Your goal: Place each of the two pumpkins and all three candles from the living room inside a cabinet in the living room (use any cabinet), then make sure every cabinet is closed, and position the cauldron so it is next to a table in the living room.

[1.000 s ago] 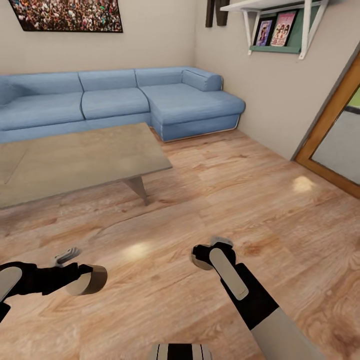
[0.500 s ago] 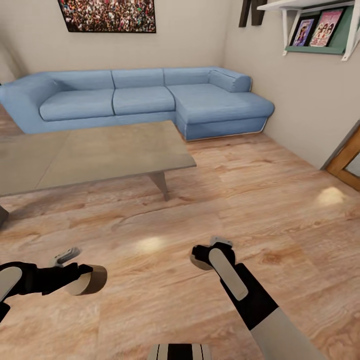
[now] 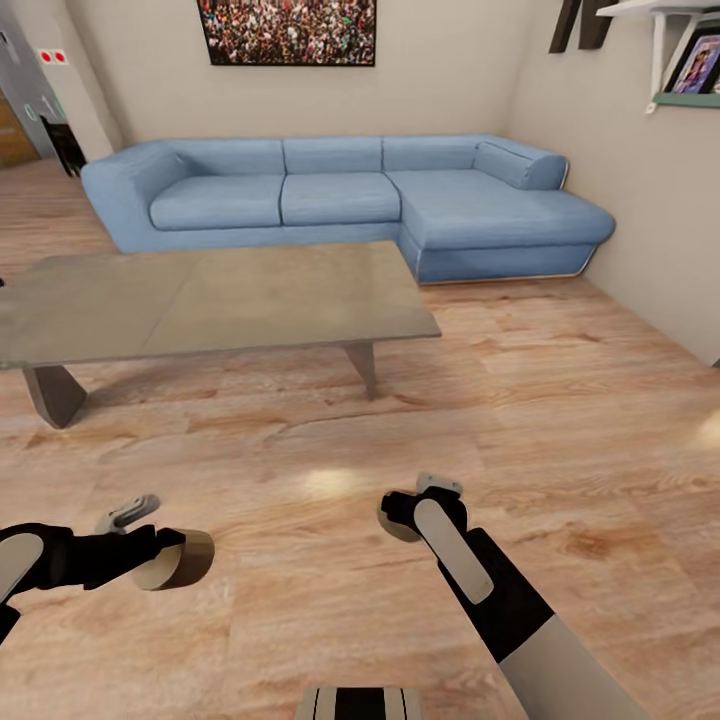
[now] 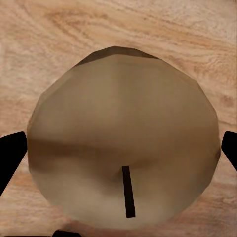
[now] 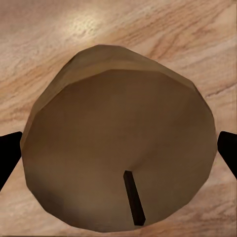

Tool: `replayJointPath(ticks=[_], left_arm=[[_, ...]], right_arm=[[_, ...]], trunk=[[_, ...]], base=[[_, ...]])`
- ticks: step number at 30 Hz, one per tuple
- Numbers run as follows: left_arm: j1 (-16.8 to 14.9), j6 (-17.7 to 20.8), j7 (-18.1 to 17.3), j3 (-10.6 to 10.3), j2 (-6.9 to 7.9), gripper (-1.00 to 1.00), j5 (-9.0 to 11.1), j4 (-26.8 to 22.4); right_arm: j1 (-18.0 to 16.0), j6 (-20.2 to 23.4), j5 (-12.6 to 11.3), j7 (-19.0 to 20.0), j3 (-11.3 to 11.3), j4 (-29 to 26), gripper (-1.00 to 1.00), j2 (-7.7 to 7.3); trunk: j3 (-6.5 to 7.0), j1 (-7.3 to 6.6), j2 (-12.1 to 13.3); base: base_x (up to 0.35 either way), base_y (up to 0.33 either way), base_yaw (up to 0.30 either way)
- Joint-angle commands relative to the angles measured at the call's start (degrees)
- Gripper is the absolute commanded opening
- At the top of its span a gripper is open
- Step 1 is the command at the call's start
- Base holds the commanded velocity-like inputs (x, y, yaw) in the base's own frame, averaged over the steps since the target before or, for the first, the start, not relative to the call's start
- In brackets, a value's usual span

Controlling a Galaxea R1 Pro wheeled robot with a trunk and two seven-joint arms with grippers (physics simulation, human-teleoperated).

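Note:
My left gripper [image 3: 160, 548] hangs low over the plank floor, shut on a stubby beige candle [image 3: 183, 558]. In the left wrist view that candle [image 4: 118, 133] shows its top and dark wick, with a black finger at each side. My right gripper [image 3: 412, 508] is shut on a second candle [image 3: 397, 523], seen wick-up in the right wrist view [image 5: 118, 148]. The low grey coffee table [image 3: 220, 300] stands ahead of both arms, its top bare. The pumpkins, cabinet and cauldron are out of view.
A blue L-shaped sofa [image 3: 340, 195] runs along the back wall behind the table. A wall shelf [image 3: 690, 60] hangs at the upper right. A doorway [image 3: 25, 120] opens at the far left. Open wood floor lies between me and the table.
The whole view has swung to the left, so sofa and table now sit further right in the picture. Both arms keep their pose, each still holding its candle.

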Motion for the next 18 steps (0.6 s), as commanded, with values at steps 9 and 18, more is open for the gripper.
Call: replayJointPath(ticks=[9, 18], left_arm=[[-0.1, 0.0, 0.7, -0.1, 0.02, -1.0, 0.7, 0.0], [-0.1, 0.0, 0.8, -0.1, 0.04, -1.0, 0.7, 0.0]], right_arm=[[0.0, 0.1, -0.4, -0.5, 0.1, -0.1, -1.0, -0.02], [0.0, 0.0, -0.4, -0.5, 0.1, -0.1, -1.0, 0.06]], trunk=[[-0.04, -0.01, 0.0], [-0.04, -0.01, 0.0]], base=[[0.0, 0.0, 0.292], [0.0, 0.0, 0.292]])
